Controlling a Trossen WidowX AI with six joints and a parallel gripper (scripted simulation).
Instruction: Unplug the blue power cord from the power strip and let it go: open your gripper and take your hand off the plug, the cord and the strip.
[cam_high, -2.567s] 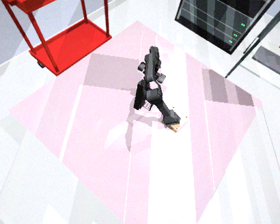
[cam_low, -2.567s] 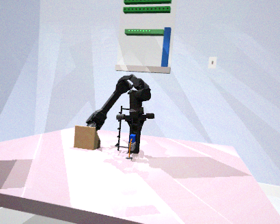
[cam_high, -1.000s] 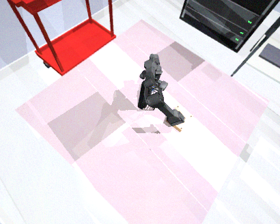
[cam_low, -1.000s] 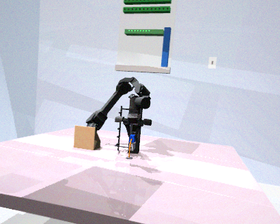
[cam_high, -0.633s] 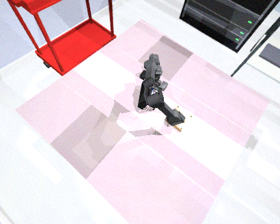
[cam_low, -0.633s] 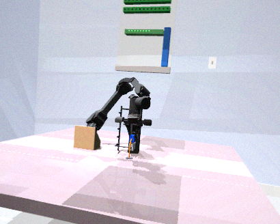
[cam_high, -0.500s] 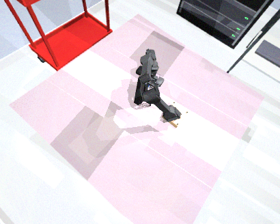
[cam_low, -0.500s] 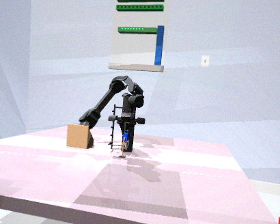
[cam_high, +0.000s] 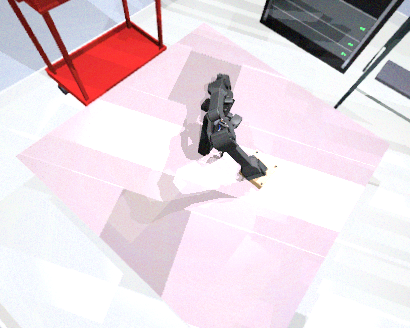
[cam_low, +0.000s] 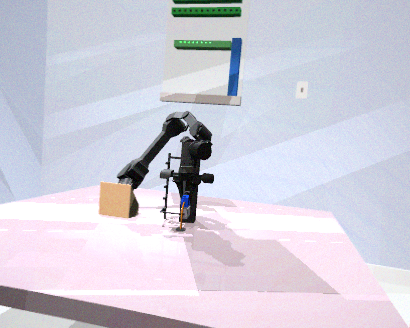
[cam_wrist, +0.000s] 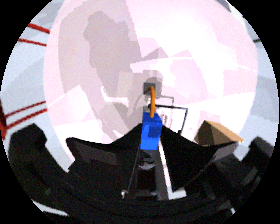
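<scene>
Red rack (cam_high: 95, 47) stands off the pink mat's (cam_high: 125, 150) left corner, well apart from the arm. Mid-mat, gripper (cam_wrist: 151, 136) points down, fingers clamped on blue plug (cam_wrist: 150, 132); long axis vertical, orange cord (cam_low: 182, 220) downward. Tan block (cam_low: 115, 199) near arm base.

The bench (cam_low: 280, 250) has a smooth, pale pink surface with a soft sheen; light and grey patches lie across it. The arm (cam_low: 150, 152) and its claw (cam_wrist: 150, 155) look like matt dark grey plastic or coated metal; which of the two cannot be told. The plug (cam_wrist: 150, 131), clamped in the claw, is a plain saturated blue with a smooth, plastic look. The block (cam_low: 116, 199) at the arm's base is matt tan, like cardboard or unfinished wood. The rack (cam_high: 100, 47) is glossy red, like painted metal.
</scene>
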